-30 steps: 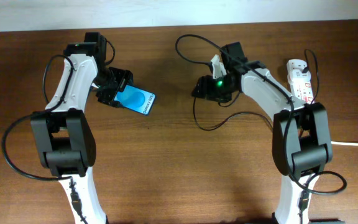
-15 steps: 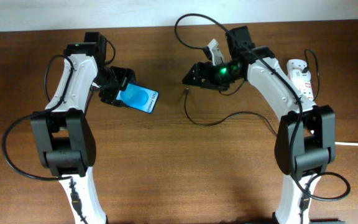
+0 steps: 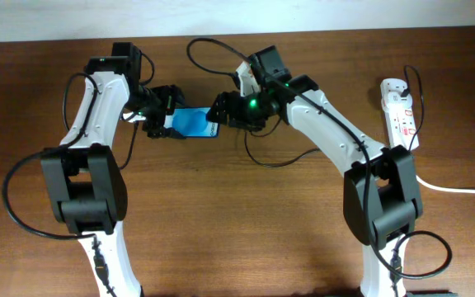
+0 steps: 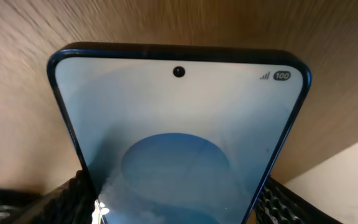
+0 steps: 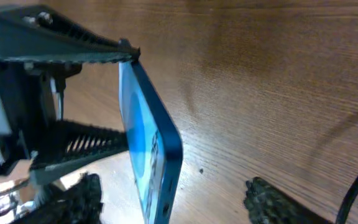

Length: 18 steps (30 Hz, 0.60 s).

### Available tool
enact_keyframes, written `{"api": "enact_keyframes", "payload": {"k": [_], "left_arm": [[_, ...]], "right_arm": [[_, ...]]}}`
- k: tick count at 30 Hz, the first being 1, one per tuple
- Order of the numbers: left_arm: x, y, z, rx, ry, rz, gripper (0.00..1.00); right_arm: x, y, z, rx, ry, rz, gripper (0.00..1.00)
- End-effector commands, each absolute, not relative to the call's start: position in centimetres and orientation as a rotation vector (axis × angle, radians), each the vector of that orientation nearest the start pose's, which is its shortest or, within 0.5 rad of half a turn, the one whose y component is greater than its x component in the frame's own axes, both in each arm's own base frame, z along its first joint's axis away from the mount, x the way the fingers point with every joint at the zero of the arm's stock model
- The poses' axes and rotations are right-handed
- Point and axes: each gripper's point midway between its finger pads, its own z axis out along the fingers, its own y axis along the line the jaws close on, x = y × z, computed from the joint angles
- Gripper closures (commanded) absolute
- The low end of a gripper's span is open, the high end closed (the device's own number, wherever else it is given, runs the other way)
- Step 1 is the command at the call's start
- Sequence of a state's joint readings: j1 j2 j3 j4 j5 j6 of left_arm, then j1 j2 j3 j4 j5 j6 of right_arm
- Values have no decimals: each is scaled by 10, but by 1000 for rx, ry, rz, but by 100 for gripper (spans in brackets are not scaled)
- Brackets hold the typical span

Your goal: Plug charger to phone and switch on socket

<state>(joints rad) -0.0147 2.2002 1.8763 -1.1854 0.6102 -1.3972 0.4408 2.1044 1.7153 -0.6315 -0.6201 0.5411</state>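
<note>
Jaws of the left gripper (image 3: 160,115) are closed on the phone (image 3: 195,124), with one dark finger (image 4: 64,199) pressed on each long side. The phone sticks out past those jaws with its blue screen lit. The end with the little round camera dot points away from them, toward the right gripper (image 3: 224,110). The right gripper's jaws are spread wide. Its own camera shows its two dark fingers (image 5: 271,202) well apart, with the phone's thin edge seen between them. The phone's end sits just in front of those open jaws, turned so only its thin edge faces them. The charger (image 3: 258,158) is a thin black cable that loops on the table (image 3: 221,239) just below the right jaws. Its plug tip cannot be seen. The socket (image 3: 401,107) lies well apart from both sets of jaws, far behind the right ones, and its thick white cord (image 3: 460,189) runs off to the side.
</note>
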Motion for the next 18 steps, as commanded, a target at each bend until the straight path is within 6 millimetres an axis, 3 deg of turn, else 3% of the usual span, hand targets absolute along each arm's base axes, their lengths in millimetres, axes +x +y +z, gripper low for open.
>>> {"api": "enact_keyframes", "payload": {"k": [1,6,13,18], "left_arm": [[442,-124,116,-2143,2622,-1100,100],[441,-129,119,-2145,2632,-1136,100],[440,-136,127,-2146,2642,-1234,100],[440,-136,127,-2146,2642,-1233,100]], "right_arm": [[429,319,136,-86,2690,1100,34],[431,329,138,-61,2667,1082,55],[429,344,136,-62,2652,1061,60],[430,346,126,-43,2667,1065,76]]}}
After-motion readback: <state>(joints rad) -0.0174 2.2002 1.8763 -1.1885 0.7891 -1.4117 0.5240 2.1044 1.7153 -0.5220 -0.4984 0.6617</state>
